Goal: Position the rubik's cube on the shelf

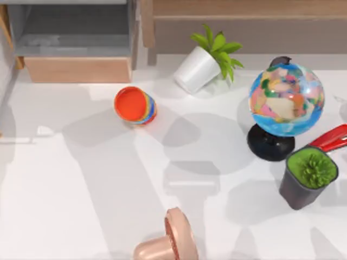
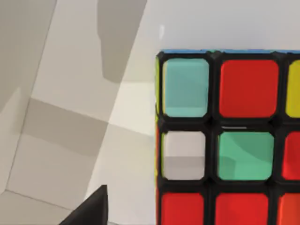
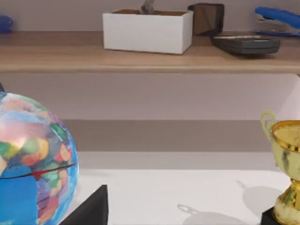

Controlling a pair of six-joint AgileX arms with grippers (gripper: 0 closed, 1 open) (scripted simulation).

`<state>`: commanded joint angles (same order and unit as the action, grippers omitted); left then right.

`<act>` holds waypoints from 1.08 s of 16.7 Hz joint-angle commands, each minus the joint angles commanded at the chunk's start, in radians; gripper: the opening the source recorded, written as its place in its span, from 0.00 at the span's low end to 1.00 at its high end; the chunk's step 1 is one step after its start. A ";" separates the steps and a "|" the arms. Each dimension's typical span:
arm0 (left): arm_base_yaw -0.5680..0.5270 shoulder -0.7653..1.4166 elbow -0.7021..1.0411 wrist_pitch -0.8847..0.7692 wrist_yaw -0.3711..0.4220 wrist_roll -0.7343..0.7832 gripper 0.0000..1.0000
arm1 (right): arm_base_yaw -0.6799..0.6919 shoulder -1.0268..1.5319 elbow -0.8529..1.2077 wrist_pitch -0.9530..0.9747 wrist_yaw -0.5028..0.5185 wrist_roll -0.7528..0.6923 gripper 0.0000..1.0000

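The rubik's cube [image 2: 225, 140] looms close in the left wrist view, its black-gridded face showing red, green, white and yellow stickers, and it rests on a white surface. A dark part of my left gripper [image 2: 89, 208] sits beside it with a gap between them. The shelf [image 1: 244, 8] is a long light-brown board along the table's back right, with a grey-brown panel under it. In the right wrist view the shelf [image 3: 70, 58] runs across, above and beyond the dark edge of my right gripper [image 3: 89, 208].
The shelf carries a white box [image 3: 147, 30], a black device [image 3: 246, 43] and a blue stapler [image 3: 279, 16]. On the table stand a globe [image 1: 286, 100], a tipped white plant pot [image 1: 196, 69], stacked cups [image 1: 135, 105], a dark plant pot [image 1: 307, 179], a red stapler [image 1: 332, 138], a pink object [image 1: 173, 241] and a gold trophy [image 3: 286, 164]. A grey cubby [image 1: 76, 38] is at the back left.
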<state>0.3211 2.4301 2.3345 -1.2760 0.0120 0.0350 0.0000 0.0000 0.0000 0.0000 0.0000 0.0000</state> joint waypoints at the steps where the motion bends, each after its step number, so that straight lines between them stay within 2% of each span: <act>1: 0.000 0.014 -0.009 0.023 0.000 0.000 1.00 | 0.000 0.000 0.000 0.000 0.000 0.000 1.00; 5: -0.001 0.068 -0.043 0.112 0.001 -0.001 1.00 | 0.000 0.000 0.000 0.000 0.000 0.000 1.00; 9: -0.002 0.070 -0.044 0.114 0.001 -0.002 1.00 | 0.000 0.000 0.000 0.000 0.000 0.000 1.00; 18: -0.002 0.070 -0.044 0.114 0.001 -0.002 0.32 | 0.000 0.000 0.000 0.000 0.000 0.000 1.00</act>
<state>0.3190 2.4999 2.2908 -1.1619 0.0127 0.0332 0.0000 0.0000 0.0000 0.0000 0.0000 0.0000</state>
